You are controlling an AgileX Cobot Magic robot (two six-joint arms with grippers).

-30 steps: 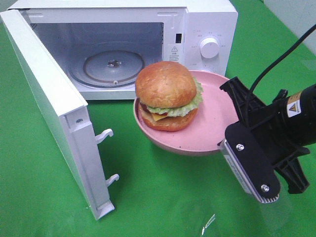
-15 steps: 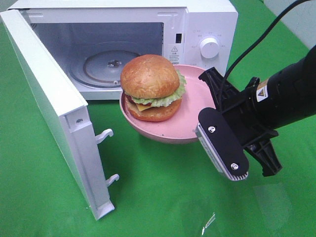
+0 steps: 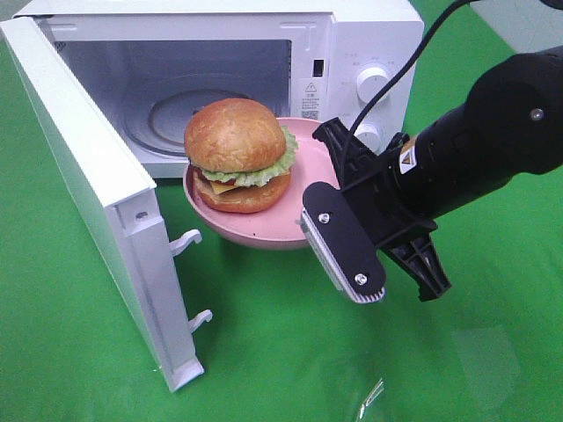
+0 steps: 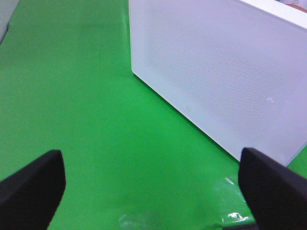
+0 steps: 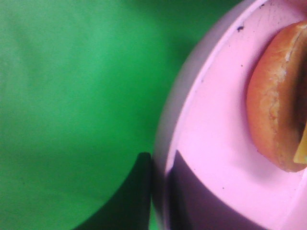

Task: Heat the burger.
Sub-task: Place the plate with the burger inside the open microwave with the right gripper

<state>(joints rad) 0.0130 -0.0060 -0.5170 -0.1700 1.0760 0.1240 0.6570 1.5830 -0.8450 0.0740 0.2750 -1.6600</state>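
One burger (image 3: 237, 154) on a pink plate (image 3: 295, 215), held at the mouth of an open microwave (image 3: 369, 44).
Near the centre of the exterior view, the right gripper (image 3: 313, 221) is pinched almost closed on the plate's right rim. The burger sits on the plate's left half, just in front of the open cavity, with the glass turntable (image 3: 171, 119) behind it. The microwave door (image 3: 88, 176) is swung wide at the left of the frame. In the left wrist view, the left gripper (image 4: 153, 191) is spread wide with nothing in it, over the green bench (image 3: 281, 352) and near a white dotted panel (image 4: 225, 72).
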